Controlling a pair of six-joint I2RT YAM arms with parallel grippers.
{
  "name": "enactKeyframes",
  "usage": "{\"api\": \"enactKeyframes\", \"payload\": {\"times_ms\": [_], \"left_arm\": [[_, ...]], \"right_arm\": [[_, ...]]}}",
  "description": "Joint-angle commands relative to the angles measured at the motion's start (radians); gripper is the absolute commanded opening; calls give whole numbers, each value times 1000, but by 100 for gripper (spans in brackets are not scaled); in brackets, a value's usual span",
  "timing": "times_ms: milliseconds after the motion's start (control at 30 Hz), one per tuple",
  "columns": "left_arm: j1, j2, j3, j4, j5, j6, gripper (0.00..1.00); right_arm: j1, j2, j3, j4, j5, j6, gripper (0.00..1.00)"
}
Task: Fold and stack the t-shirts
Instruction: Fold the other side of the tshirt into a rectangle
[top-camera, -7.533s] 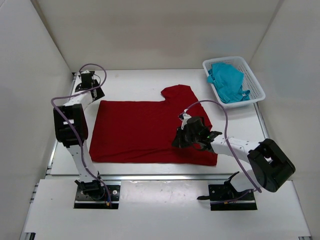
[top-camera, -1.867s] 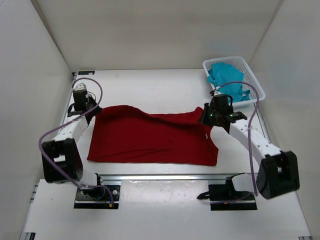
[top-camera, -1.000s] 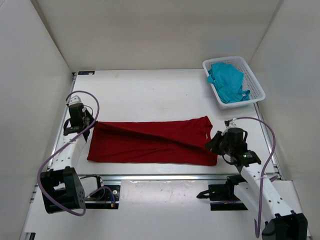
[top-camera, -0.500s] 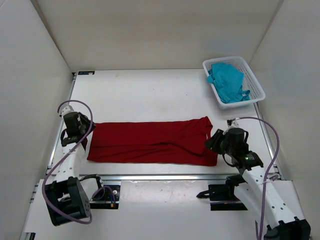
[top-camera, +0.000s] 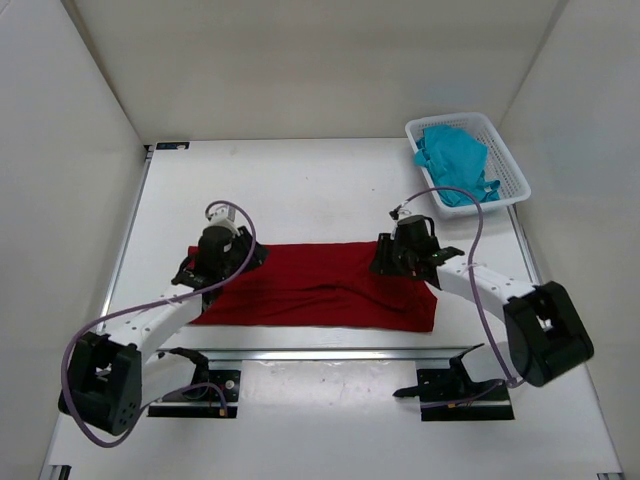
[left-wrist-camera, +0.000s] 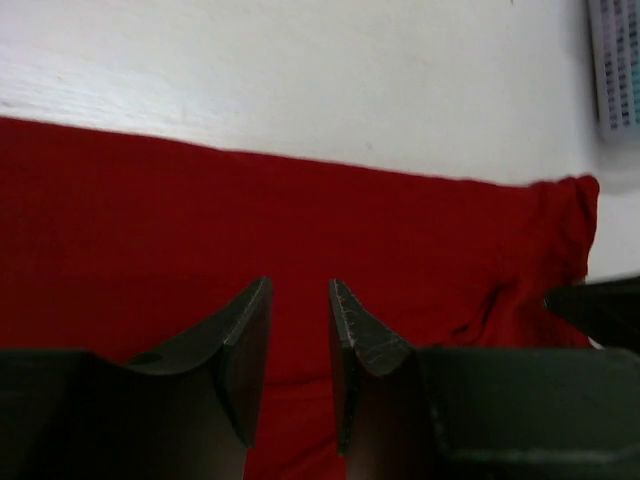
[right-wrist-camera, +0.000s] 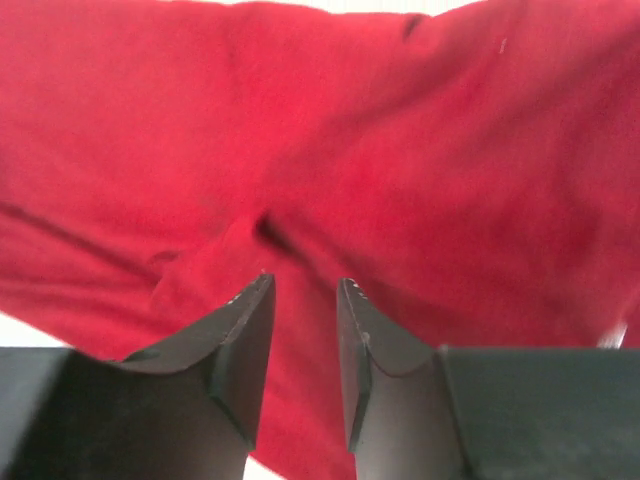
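The dark red shirt lies flat on the table, folded into a long band that runs left to right close to the near edge. Its far edge is fairly straight. At its right end the cloth bunches into a few soft creases, and the near right corner spreads a little wider than the rest of the band.

The left gripper hangs low over the left end of the band. Its jaws stand a narrow gap apart with nothing between them, and red cloth shows through the gap. In the left wrist view the shirt stretches away to its gathered right end, and a dark part of the other arm shows at the right edge of that view.

The right gripper is over the right part of the band, near its far edge. Its jaws are likewise only slightly apart and hold nothing. Beneath them the cloth has a shallow fold and a dark crease.

A teal-blue shirt sits crumpled in a white mesh basket at the far right corner of the table, well apart from the red one.
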Motion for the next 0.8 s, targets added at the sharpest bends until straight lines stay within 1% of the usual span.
{"api": "enactKeyframes", "payload": {"times_ms": [0, 67, 100, 233, 367, 433, 467, 500, 533, 633, 767], "left_arm": [[-51, -15, -67, 74, 48, -36, 39], [-67, -49, -104, 103, 44, -53, 39], [-77, -56, -128, 115, 46, -64, 39], [-113, -99, -173, 143, 38, -81, 39], [-114, -109, -221, 160, 44, -87, 38], [-94, -121, -244, 190, 62, -110, 39], [-90, -130, -262, 200, 66, -113, 39], [-88, -139, -273, 203, 64, -119, 38], [-84, -144, -276, 198, 64, -121, 38], [-71, -171, -273, 180, 58, -112, 38], [-38, -197, -265, 174, 75, -113, 38]], "right_arm": [[-15, 74, 54, 126, -48, -54, 32], [-26, 97, 52, 136, -61, -53, 36], [-25, 108, 42, 175, -70, -51, 37], [-48, 155, 31, 241, -168, -53, 42], [-57, 178, 28, 270, -229, -68, 44], [-78, 186, 13, 318, -295, -59, 46], [-95, 197, 11, 332, -320, -42, 45], [-100, 209, 13, 326, -343, -36, 40], [-109, 214, 5, 338, -374, -25, 32], [-94, 200, -16, 346, -408, -8, 21], [-46, 157, -61, 309, -398, -5, 11]]}}
